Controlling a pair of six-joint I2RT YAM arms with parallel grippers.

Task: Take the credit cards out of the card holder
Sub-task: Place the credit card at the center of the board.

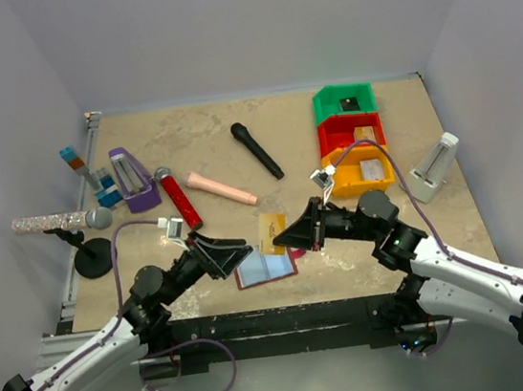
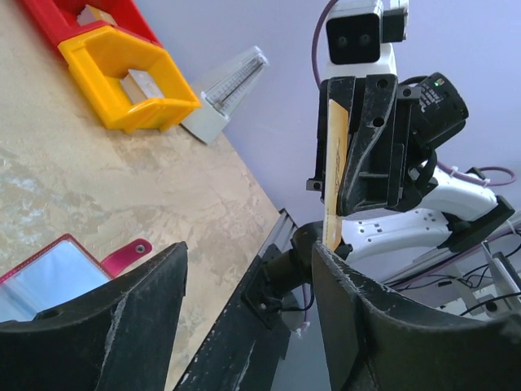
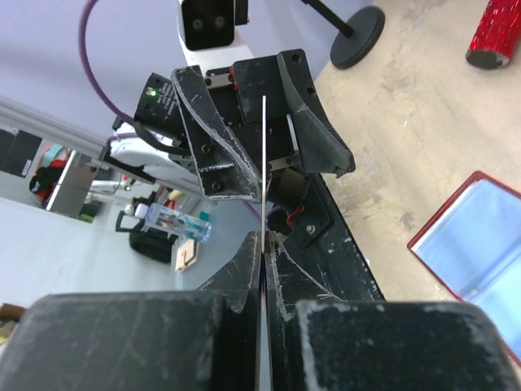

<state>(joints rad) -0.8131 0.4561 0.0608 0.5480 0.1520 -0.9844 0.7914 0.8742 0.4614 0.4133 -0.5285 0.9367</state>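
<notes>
The card holder (image 1: 264,268) lies open on the table near the front edge, dark red with pale blue sleeves. It also shows in the left wrist view (image 2: 50,274) with its red tab (image 2: 126,252), and in the right wrist view (image 3: 476,244). My right gripper (image 1: 281,240) is shut on a tan-gold credit card (image 1: 273,229) and holds it above the holder. The card stands edge-on in the right wrist view (image 3: 264,163), between my closed right gripper (image 3: 263,238), and shows in the left wrist view (image 2: 334,163). My left gripper (image 1: 246,250) is open and empty, facing the card (image 2: 248,248).
A red microphone (image 1: 177,197), pink cylinder (image 1: 222,188) and black microphone (image 1: 256,150) lie mid-table. Green (image 1: 344,103), red (image 1: 354,130) and yellow (image 1: 364,170) bins stand at the back right beside a white metronome (image 1: 434,168). A purple metronome (image 1: 131,179) and a mic stand (image 1: 94,258) are at the left.
</notes>
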